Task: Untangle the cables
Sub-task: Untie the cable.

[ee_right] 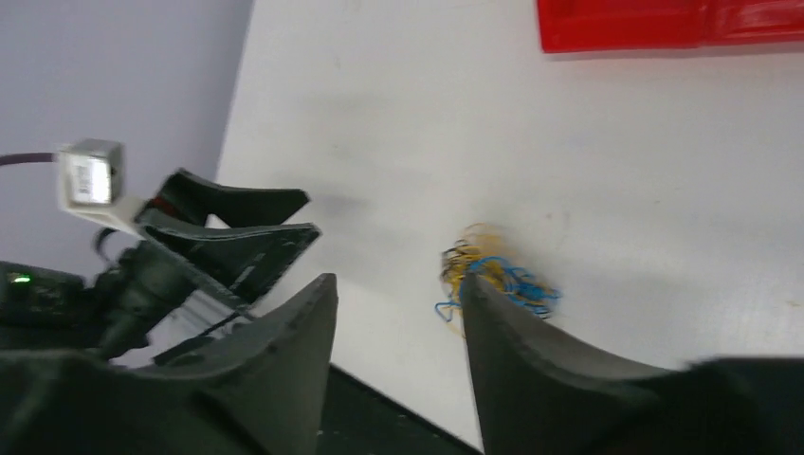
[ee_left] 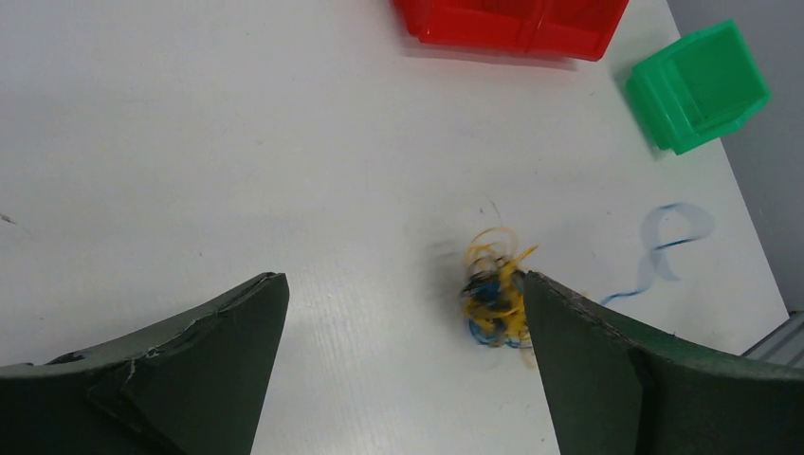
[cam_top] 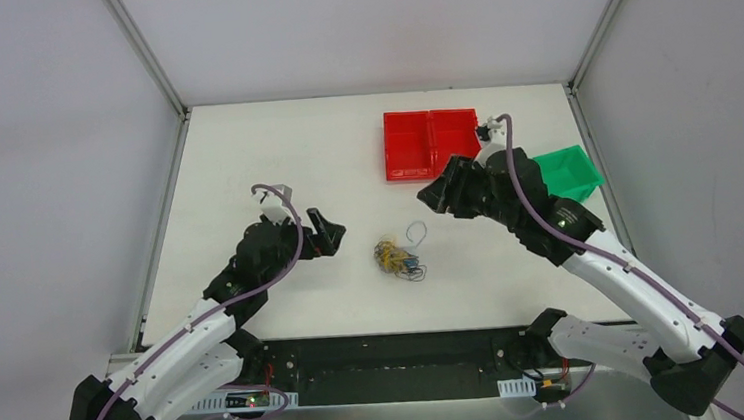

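Observation:
The cables [cam_top: 397, 259] lie as a small knotted clump of yellow, blue and dark wires on the white table [cam_top: 274, 158], between my arms. A loose blue strand [cam_top: 416, 233] curls off its upper right. In the left wrist view the clump [ee_left: 493, 301] sits beside my right finger, with the blue strand [ee_left: 668, 242] further right. In the right wrist view the clump [ee_right: 493, 275] lies just past my right finger. My left gripper [cam_top: 327, 233] is open and empty, left of the clump. My right gripper [cam_top: 434, 196] is open and empty, above right of it.
A red two-compartment tray [cam_top: 431, 142] stands at the back of the table, also in the left wrist view [ee_left: 512, 24] and right wrist view [ee_right: 664, 24]. A green bin [cam_top: 568, 171] stands right of it, behind my right arm. The table's near edge [cam_top: 358, 336] is dark.

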Controlling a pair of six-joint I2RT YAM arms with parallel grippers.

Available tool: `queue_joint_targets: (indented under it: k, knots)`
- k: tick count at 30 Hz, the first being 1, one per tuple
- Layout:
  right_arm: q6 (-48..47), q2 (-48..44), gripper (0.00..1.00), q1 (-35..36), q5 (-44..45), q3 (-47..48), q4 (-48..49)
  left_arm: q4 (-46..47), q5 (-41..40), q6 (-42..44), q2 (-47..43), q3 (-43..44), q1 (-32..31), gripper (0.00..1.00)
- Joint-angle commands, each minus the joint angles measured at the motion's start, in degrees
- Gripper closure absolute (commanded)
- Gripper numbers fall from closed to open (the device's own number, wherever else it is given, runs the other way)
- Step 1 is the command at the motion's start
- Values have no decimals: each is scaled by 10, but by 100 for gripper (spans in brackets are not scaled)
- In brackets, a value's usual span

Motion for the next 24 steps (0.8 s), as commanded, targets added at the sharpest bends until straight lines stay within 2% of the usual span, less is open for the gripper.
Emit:
queue_joint_targets:
  k: [1,3,9,12,19,24]
  knots:
    - [9,-12,28,-11,101,-57,-22,33,-2,-10,12,-10,1,1]
    - [18,-16,19,-14,122,-75,-41,37,16,-6,25,-7,1,1]
    - [11,-48,18,-19,126,-118,-46,40,108,12,100,29,1,1]
    - [-9,-46,19,-19,82,-133,-34,30,132,14,137,53,-5,3]
    - [-15,20,25,-16,-37,-172,51,-7,125,30,217,105,-38,6]
    - [-1,67,31,2,-59,-212,110,10,159,15,266,118,-40,12]
